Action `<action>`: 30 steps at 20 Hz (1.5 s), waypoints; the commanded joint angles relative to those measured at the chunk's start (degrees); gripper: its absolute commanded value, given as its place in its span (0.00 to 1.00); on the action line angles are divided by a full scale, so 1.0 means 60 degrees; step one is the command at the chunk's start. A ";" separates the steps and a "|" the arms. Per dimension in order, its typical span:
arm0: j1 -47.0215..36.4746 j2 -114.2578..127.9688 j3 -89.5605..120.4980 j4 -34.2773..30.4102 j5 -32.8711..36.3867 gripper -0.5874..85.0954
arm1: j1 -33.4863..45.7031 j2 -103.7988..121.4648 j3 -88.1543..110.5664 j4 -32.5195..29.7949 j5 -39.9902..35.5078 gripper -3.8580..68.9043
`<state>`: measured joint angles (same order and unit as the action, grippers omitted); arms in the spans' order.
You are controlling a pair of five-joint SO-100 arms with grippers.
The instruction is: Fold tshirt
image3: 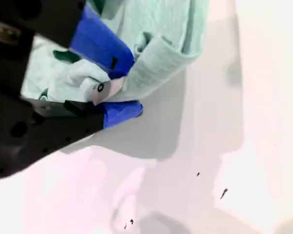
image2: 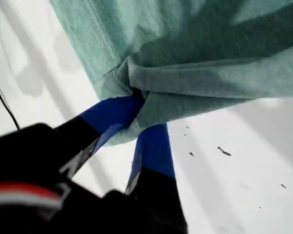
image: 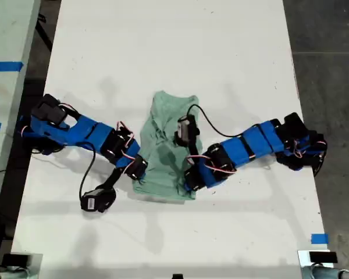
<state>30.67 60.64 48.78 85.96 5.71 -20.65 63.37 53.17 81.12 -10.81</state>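
The tshirt lies bunched mid-surface. My first pincer is clamped on its hemmed edge, at the corner toward the exterior view's lower left. My second pincer grips a rolled fold, apparently at the opposite lower corner. Bare surface lies open all round, widest toward the exterior view's top.

You have open tabletop across the exterior view's upper half; both arms and the bunched tshirt block mid-frame.
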 commanded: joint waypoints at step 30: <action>-1.0005 0.1626 -0.0938 0.0923 0.7441 0.31 | 0.9624 0.5918 0.5317 -0.0454 -0.7339 0.50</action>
<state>-31.82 56.43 42.36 87.54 51.77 39.38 89.21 91.85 72.51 -57.04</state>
